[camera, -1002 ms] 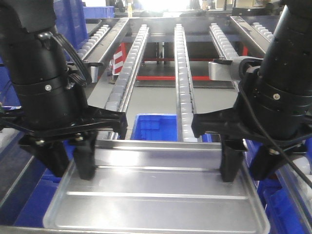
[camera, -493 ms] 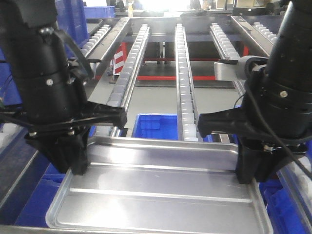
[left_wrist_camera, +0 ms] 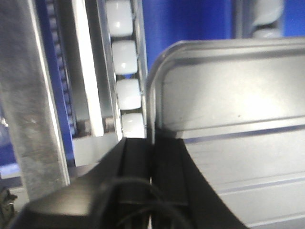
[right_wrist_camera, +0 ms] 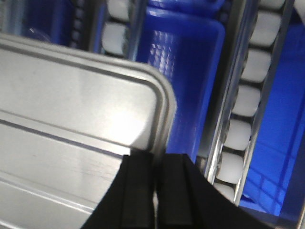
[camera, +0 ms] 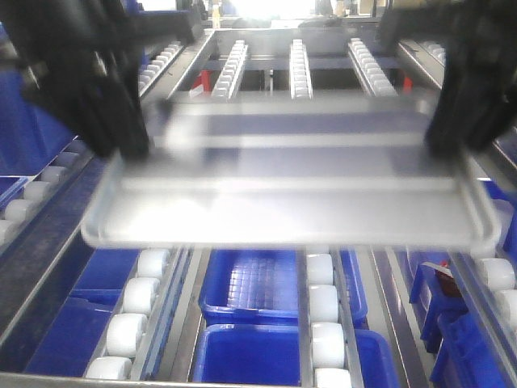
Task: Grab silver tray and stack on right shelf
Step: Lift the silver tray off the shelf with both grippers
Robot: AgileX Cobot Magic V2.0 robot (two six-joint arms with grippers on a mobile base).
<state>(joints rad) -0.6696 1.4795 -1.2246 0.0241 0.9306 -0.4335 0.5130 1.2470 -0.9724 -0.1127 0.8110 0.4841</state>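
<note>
On the left rim of the silver tray (camera: 291, 186), the left gripper (left_wrist_camera: 152, 145) is clamped, one finger on each side of the edge. The tray (blurred in the front view) hangs roughly level, clear above white roller tracks (camera: 323, 319) and blue bins (camera: 254, 295). On its right rim, the right gripper (right_wrist_camera: 155, 164) pinches likewise.

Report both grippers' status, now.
Left gripper: shut on the silver tray, clamping its rim.
Right gripper: shut on the silver tray, at its other side.
</note>
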